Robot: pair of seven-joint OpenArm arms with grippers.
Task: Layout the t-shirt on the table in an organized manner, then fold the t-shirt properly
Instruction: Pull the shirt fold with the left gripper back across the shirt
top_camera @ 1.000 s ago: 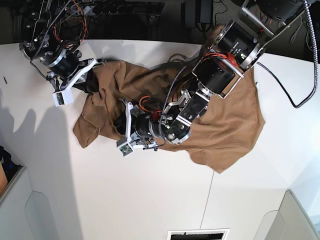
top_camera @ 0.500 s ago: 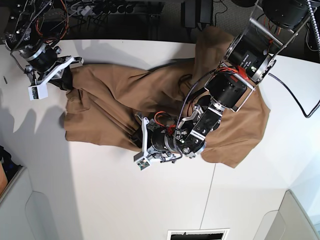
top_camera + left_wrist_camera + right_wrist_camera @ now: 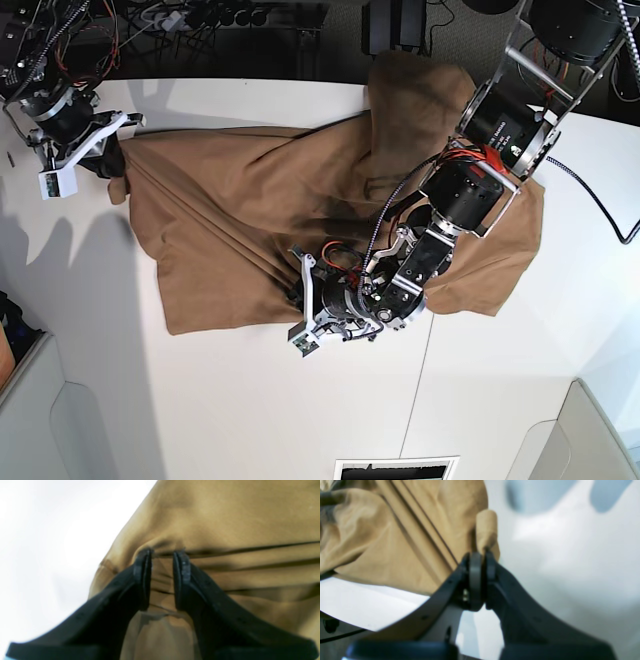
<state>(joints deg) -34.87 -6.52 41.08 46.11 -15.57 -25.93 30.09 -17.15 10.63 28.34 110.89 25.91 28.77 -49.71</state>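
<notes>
Tan t-shirt [image 3: 240,220] is spreading; I'm clamping cloth in both the left gripper [image 3: 162,555] and right gripper [image 3: 480,555], needing outward pulls next.

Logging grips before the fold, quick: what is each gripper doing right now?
Left gripper: closed on a bunched fold of the tan-brown cloth t-shirt.
Right gripper: shut on the t-shirt's edge.

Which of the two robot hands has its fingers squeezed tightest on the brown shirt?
The right gripper, at the shirt's far corner: its fingers nearly meet on the t-shirt. The left gripper shows a cloth-filled gap.
</notes>
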